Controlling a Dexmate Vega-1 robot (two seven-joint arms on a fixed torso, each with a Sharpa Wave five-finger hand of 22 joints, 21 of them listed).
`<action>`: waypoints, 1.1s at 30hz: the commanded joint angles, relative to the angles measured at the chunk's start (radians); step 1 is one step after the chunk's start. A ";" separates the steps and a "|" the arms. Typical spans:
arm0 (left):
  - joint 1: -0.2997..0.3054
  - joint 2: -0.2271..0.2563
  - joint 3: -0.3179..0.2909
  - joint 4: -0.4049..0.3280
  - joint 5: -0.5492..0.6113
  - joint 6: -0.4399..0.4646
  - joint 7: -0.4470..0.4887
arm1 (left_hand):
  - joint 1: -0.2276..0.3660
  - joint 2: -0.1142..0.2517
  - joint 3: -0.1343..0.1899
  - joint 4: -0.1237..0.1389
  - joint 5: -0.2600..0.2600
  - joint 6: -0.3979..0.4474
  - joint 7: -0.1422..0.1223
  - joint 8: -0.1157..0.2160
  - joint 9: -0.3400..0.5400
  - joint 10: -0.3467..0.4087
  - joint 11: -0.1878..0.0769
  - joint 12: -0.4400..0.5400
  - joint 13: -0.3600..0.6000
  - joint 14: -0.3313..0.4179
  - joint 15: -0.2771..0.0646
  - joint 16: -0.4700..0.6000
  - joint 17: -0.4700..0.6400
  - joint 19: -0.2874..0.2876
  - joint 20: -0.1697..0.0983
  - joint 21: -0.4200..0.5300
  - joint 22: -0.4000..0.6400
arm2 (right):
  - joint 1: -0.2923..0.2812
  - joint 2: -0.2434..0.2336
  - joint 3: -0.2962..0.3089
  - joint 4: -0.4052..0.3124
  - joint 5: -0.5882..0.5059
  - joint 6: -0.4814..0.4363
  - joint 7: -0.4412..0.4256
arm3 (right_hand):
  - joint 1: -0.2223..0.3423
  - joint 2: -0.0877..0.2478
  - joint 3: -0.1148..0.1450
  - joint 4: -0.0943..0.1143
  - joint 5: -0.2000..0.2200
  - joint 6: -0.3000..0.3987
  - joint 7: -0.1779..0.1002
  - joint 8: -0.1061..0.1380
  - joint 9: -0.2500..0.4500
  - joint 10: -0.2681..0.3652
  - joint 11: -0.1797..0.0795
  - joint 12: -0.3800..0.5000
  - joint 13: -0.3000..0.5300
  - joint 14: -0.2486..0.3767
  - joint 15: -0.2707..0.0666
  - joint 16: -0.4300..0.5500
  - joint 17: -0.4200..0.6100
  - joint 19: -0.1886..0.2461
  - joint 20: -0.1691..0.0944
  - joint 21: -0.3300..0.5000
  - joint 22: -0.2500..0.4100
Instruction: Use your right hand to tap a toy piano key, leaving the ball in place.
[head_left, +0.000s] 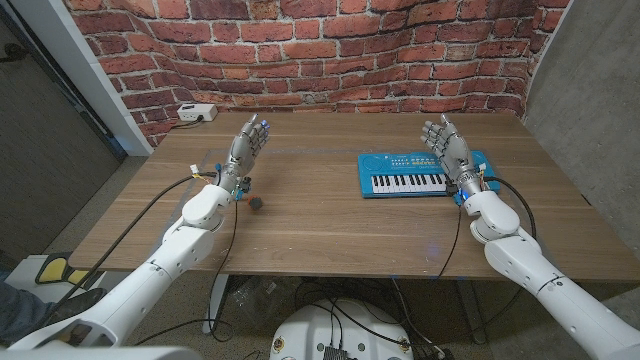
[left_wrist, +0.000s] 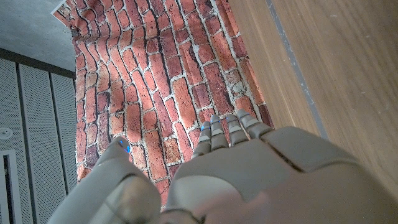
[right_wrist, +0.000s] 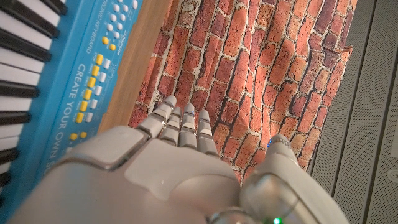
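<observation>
My right hand (head_left: 447, 143) stands over the right end of the toy piano (head_left: 410, 176), fingers spread and pointing away from me, holding nothing. From the right wrist view I see those fingers (right_wrist: 180, 127) reaching past the piano's blue body (right_wrist: 68, 93) toward the brick wall (right_wrist: 261, 56), so they are not over the keys yet. I read this as the approach step: no key is pressed as far as I can tell. Next I need to bring the hand left and back toward me, over the white keys (head_left: 408, 185), tip a finger down and give one short tap. My left hand (head_left: 247, 143) stands released too, fingers apart, at the far left of the counter (head_left: 300, 235). The small dark ball (head_left: 257, 202) sits on the counter just beside my left forearm, well apart from the piano. My judgement is that the left arm should stay put, so the ball does not get nudged.
</observation>
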 joint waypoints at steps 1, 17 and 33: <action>0.001 -0.005 -0.003 0.010 -0.003 -0.019 -0.006 | 0.003 -0.002 0.003 -0.008 0.003 0.013 0.002 0.006 0.001 0.012 0.002 0.006 0.006 0.012 -0.001 0.005 0.004 0.009 0.000 0.006 0.004 | -0.065 -0.031 0.029 -0.069 -0.018 -0.009 -0.040 | 0.001 -0.008 -0.004 -0.003 0.007 0.017 0.000 0.003 0.004 0.009 -0.002 0.007 0.002 0.016 -0.003 0.008 0.004 0.011 -0.003 0.010 0.004; 0.028 -0.003 -0.015 -0.033 0.011 -0.018 0.040 | 0.015 0.006 0.004 -0.011 0.002 0.044 0.005 0.008 0.001 0.039 0.001 0.008 0.006 0.037 -0.004 0.005 0.004 0.026 0.002 0.007 0.003 | -0.130 -0.033 0.063 -0.089 -0.029 0.039 -0.053 | 0.000 -0.006 -0.007 -0.005 0.009 0.060 -0.016 0.013 0.005 0.039 -0.004 0.014 0.002 0.049 -0.008 0.012 0.004 0.045 -0.003 0.017 0.003; 0.042 0.002 -0.013 -0.064 0.017 0.000 0.054 | 0.021 0.011 0.004 -0.013 0.001 0.054 0.004 0.007 0.002 0.045 0.001 0.006 0.006 0.042 -0.004 0.002 0.004 0.030 0.001 0.005 0.002 | -0.160 -0.035 0.080 -0.094 -0.002 0.047 -0.031 | 0.000 -0.006 -0.009 -0.006 0.009 0.057 -0.020 0.008 0.005 0.052 -0.009 0.016 0.002 0.064 -0.009 0.012 0.004 0.057 -0.001 0.018 0.003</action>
